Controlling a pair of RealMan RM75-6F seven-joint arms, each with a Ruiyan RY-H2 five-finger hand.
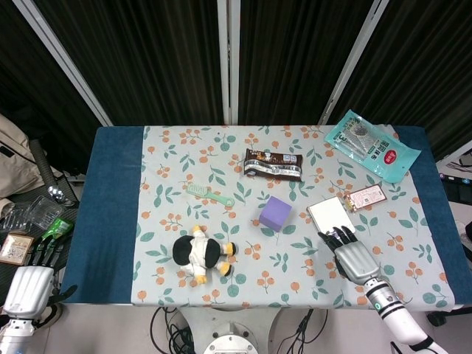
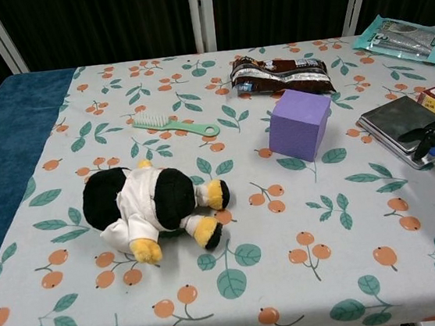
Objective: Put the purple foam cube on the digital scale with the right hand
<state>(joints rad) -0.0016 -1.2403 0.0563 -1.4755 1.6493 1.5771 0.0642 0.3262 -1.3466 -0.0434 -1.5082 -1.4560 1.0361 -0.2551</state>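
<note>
Cube: purple foam cube (image 1: 275, 213) sits on desk (image 1: 110, 221), untouched, just left of digital scale (image 1: 329, 216).
R hand: right hand (image 1: 351, 258) empty, fingers (image 1: 336, 235) apart, tips over scale's near edge.
Bearing: from your fingers, cube lies up-left, beyond scale corner.
L hand: left hand (image 1: 29, 286) off desk, fingers extended, holding nothing; far from cube, so R is nearer.

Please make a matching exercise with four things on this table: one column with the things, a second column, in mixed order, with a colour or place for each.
Things:
1. foam cube
2. comb
3. plush toy
4. digital scale

Descriptions:
A. black and white, lying near the front edge
B. purple
C. just ahead of the right hand
D. light green

Pairs: 1-B, 2-D, 3-A, 4-C
</note>
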